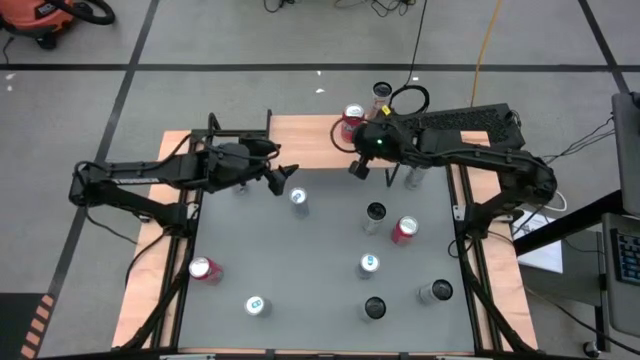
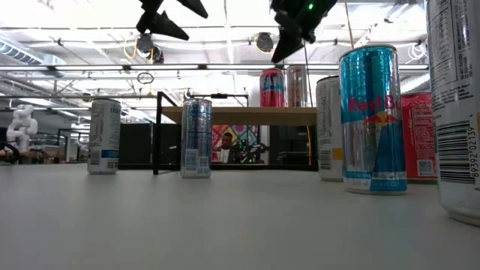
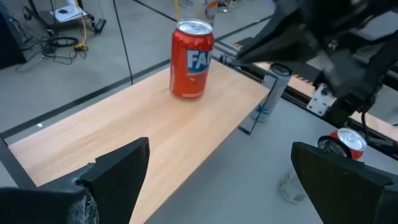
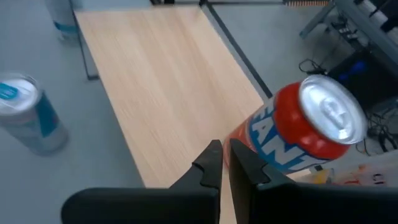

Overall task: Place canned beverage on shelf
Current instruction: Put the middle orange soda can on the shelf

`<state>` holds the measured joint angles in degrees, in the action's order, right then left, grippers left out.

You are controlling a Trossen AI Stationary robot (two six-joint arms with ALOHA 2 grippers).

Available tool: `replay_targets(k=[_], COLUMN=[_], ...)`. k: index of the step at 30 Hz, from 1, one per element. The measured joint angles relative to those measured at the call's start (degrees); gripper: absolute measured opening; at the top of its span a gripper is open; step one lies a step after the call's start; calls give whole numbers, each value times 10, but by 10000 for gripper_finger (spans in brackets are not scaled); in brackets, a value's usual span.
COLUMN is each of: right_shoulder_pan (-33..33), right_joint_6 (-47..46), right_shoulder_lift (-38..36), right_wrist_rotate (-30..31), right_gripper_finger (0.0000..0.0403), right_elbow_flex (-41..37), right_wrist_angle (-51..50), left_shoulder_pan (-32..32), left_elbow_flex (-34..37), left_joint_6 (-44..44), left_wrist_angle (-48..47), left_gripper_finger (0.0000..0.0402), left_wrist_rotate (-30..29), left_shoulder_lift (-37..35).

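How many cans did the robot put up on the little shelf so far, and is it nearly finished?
Two cans stand on the shelf, one of them red. Neither arm holds a can: the left gripper hangs open by the shelf, the right gripper is shut and empty. Many cans remain on the table, like the slim blue one.

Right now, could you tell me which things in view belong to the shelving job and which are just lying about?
Part of the job:
- shelf, its wooden top holding two cans, one of them red
- loose cans on the table, e.g. a slim blue-and-silver can and a red can
- left gripper, jaws open
- right gripper, jaws shut

Lying about:
- orange vacuum
- cables on the floor
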<state>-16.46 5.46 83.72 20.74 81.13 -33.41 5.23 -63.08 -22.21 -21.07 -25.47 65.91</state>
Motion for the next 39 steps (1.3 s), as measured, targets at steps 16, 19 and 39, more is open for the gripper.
replay_targets(k=[16, 19, 39], right_shoulder_pan=[-63, -74, -113], right_joint_6=[3, 12, 42], right_shoulder_lift=[42, 42, 51], right_wrist_rotate=[-15, -15, -90], right_gripper_finger=[0, 0, 0], right_elbow_flex=[0, 0, 0], right_wrist_angle=[-7, -7, 12], left_shoulder_pan=[47, 54, 90], left_elbow_flex=[0, 0, 0], left_joint_6=[4, 5, 6], left_wrist_angle=[-71, -71, -77], left_gripper_finger=[392, 392, 392], left_wrist_rotate=[41, 47, 58], left_shoulder_lift=[-21, -21, -21])
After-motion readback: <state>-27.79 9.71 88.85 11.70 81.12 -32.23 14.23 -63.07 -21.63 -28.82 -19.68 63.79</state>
